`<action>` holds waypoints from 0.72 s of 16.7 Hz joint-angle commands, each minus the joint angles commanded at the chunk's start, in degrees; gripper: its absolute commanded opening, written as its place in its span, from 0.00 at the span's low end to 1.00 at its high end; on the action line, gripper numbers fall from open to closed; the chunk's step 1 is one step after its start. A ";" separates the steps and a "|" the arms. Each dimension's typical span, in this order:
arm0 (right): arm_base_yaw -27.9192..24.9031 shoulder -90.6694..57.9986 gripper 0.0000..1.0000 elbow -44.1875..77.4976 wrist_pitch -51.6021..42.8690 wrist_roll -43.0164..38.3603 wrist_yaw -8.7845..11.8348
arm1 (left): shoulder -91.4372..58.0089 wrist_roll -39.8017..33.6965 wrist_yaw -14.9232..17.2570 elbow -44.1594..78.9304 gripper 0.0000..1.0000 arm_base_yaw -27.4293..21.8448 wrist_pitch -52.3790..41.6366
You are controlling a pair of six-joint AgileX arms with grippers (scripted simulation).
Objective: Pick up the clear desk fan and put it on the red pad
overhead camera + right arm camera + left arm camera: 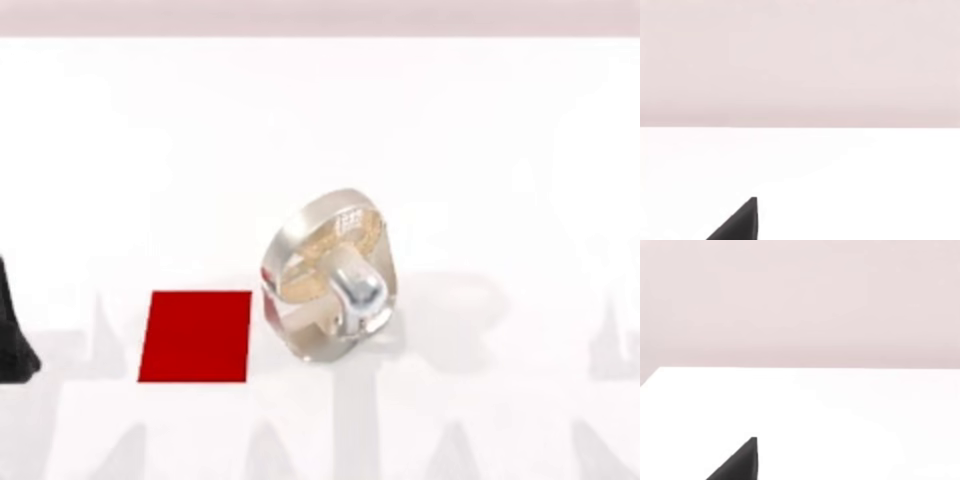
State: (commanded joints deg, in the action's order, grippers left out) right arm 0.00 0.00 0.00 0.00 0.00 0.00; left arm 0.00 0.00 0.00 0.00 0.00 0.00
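Table (440, 130): white surface filling nearly the whole top view, with a pale pinkish strip of wall along the upper edge of the frame. Faint grey shadows lie across the lower part.

Clear desk fan (328, 275): I see it just right of centre in the top view, a translucent rounded ring with a beige-gold inside and a shiny silver hub facing toward the lower right. It stands tilted on the table, not lying flat. No gripper is near it.

Red pad (196, 336): flat bright red square in the lower left-centre of the top view, just beside the fan's left edge. From here I cannot tell whether the fan's rim touches or overlaps the pad's right edge. The fan is not on the pad.

Left arm (14, 335): a dark shape at the far left edge of the top view, well apart from the pad, parked.

Left gripper (742, 462): only one dark pointed tip shows at the lower edge of the left wrist view, over bare table. I cannot tell how wide the claw is.

Right gripper (742, 222): the same single dark tip at the lower edge of the right wrist view. I cannot tell its width either.
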 joint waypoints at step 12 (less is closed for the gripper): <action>0.00 0.00 1.00 0.00 0.00 0.00 0.00 | -27.90 5.78 2.15 23.93 1.00 -10.46 -24.20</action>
State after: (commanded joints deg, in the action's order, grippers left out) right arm 0.00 0.00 0.00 0.00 0.00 0.00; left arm -27.90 5.78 2.15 23.93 -10.46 -24.20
